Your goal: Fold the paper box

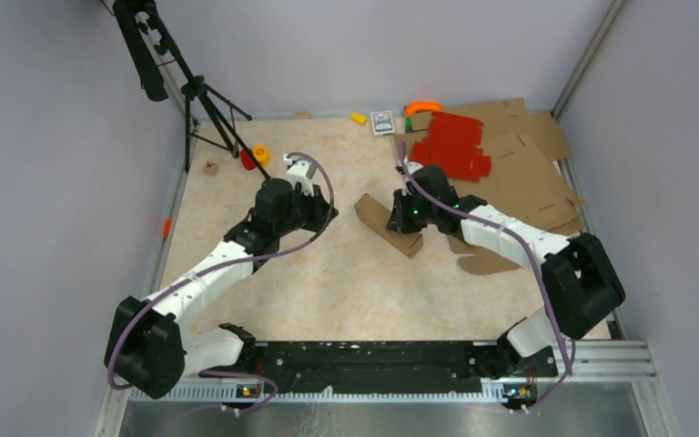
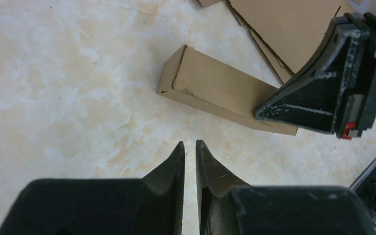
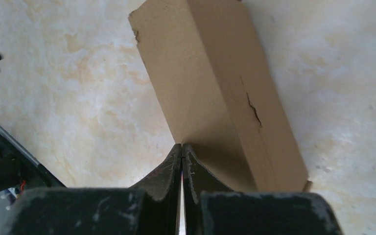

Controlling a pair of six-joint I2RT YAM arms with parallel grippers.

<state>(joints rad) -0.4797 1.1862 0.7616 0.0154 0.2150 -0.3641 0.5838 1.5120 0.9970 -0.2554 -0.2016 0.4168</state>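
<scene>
The paper box (image 1: 384,221) is a plain brown cardboard piece folded into a long flat tube, lying at an angle in the middle of the table. My right gripper (image 1: 403,221) is shut and empty, its tips (image 3: 181,145) resting against the box's (image 3: 220,83) near long edge. A short crack runs along one panel. My left gripper (image 1: 330,216) hovers just left of the box. Its jaws stand slightly open (image 2: 190,144) with only bare table between them. The box (image 2: 215,90) lies a little ahead of it, with the right gripper's fingers (image 2: 298,105) on its far end.
Red cardboard sheets (image 1: 455,146) lie on larger flat brown cardboard sheets (image 1: 532,159) at the back right, and a loose brown piece (image 1: 487,261) lies under the right arm. A black tripod (image 1: 205,100) stands back left, beside a red-yellow toy (image 1: 257,157). Small items line the back wall.
</scene>
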